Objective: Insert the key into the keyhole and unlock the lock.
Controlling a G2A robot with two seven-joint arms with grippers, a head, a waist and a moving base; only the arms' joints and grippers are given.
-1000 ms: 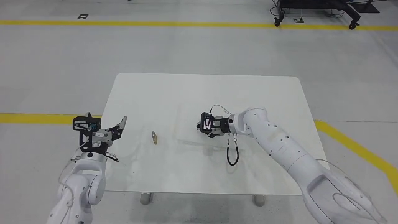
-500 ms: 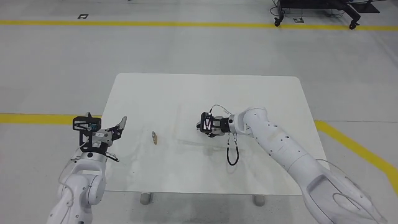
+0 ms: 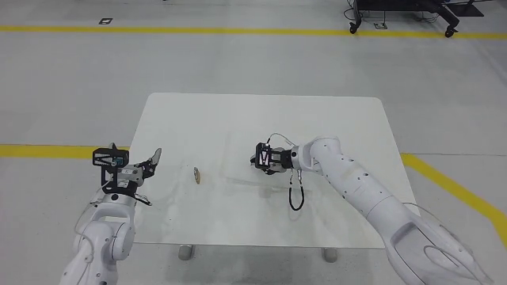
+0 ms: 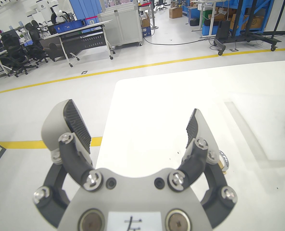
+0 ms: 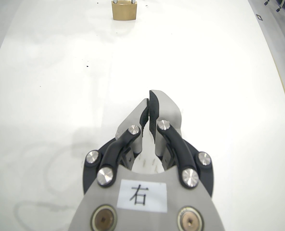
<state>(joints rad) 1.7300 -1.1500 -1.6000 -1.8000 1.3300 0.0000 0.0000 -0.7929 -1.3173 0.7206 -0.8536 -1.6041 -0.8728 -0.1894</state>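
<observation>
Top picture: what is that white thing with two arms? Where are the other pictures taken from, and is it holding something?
It is a robot with two arms at a white table. The top picture looks down from a camera above the arms. The other two come from cameras on its wrists, so each shows that arm's own pincer hand, called a gripper. The left gripper is open and empty, at the table's edge. The right gripper is shut over the table, and I can see nothing held in it. A brass padlock sits on the table between them.
</observation>
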